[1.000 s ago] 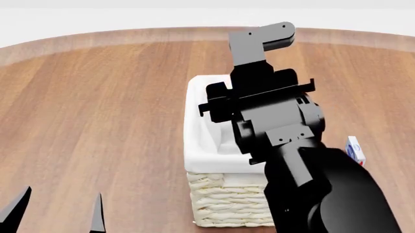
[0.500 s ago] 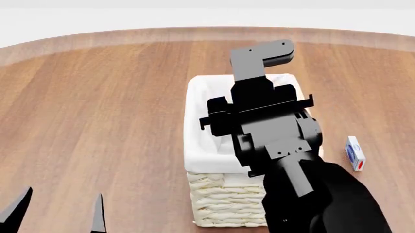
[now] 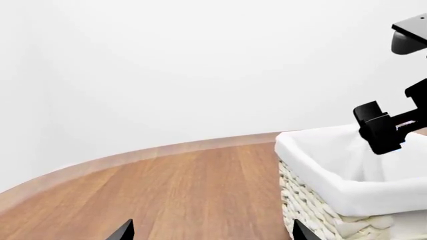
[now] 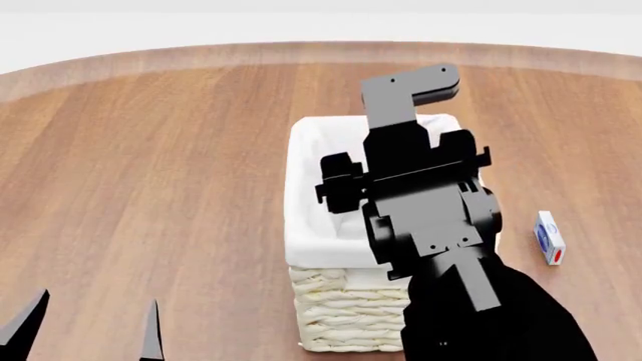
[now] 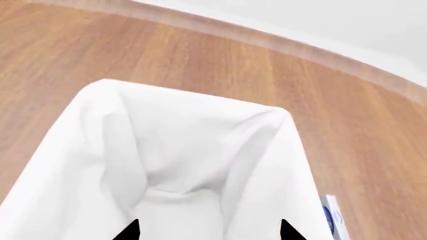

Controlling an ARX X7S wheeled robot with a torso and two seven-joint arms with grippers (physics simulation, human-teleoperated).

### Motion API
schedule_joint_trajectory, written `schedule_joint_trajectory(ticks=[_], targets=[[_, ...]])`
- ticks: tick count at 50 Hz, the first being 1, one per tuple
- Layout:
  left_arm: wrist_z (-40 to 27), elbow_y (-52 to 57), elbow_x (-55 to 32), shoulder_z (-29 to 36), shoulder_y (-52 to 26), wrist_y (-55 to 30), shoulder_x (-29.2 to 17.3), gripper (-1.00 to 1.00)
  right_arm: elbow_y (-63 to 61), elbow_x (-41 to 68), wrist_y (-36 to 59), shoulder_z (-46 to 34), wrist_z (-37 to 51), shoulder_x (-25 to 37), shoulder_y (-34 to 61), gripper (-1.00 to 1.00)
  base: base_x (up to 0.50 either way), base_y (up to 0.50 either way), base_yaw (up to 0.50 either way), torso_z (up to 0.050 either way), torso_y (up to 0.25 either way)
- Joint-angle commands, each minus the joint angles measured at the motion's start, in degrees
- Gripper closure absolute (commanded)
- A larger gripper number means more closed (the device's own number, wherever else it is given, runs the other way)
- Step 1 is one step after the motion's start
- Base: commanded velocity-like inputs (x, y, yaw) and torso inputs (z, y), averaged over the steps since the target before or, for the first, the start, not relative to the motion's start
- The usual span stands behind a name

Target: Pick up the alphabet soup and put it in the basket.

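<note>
The alphabet soup shows in none of the views. The basket (image 4: 299, 195), cream wicker with a white cloth lining, stands mid-table. My right arm (image 4: 426, 203) hangs over its right half and hides the gripper's fingers in the head view. In the right wrist view my right gripper (image 5: 209, 231) is open above the white lining (image 5: 187, 105), with nothing between its tips. My left gripper (image 4: 89, 331) is open and empty near the table's front left. The left wrist view shows that left gripper (image 3: 212, 232) beside the basket (image 3: 313, 205), apart from it.
A small white and blue box (image 4: 549, 237) lies on the wooden table (image 4: 150, 165) just right of the basket, and the same box (image 5: 332, 216) shows at the edge of the right wrist view. The table's rounded far edge (image 4: 201, 56) runs across the back.
My right arm has shifted a little over the basket, uncovering the small box beside it. The left gripper has not moved.
</note>
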Motion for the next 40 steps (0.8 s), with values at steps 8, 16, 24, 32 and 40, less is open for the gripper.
schedule_joint_trajectory(ticks=[8,16,24,32,40], targets=[[-0.3,-0.1,-0.2,0.2,-0.1,0.1,-0.2,-1.0,0.0,-4.8,-1.1,3.5,-0.8,0.0,-0.1,-1.0,0.0,0.0,0.0,0.0,0.0],[-0.4,-0.1,-0.3,0.3,-0.2,0.1,-0.3,-1.0,0.0,-3.5,-20.1,7.8,0.8,0.0,0.4,-1.0,0.0,0.0,0.0,0.0,0.0],[-0.6,0.0,-0.4,0.4,-0.2,0.0,-0.4,-1.0,0.0,-1.0,-22.8,8.8,1.8,0.0,3.1,-1.0,0.0,0.0,0.0,0.0,0.0],[-0.6,-0.1,-0.6,0.5,-0.3,0.1,-0.5,-1.0,0.0,2.9,-27.7,6.1,1.8,0.0,6.1,-1.0,0.0,0.0,0.0,0.0,0.0],[-0.7,0.0,-0.7,0.7,-0.6,-0.3,-0.5,-1.0,-0.1,1.7,-33.3,11.1,-1.6,0.0,9.2,-1.0,0.0,0.0,0.0,0.0,0.0]])
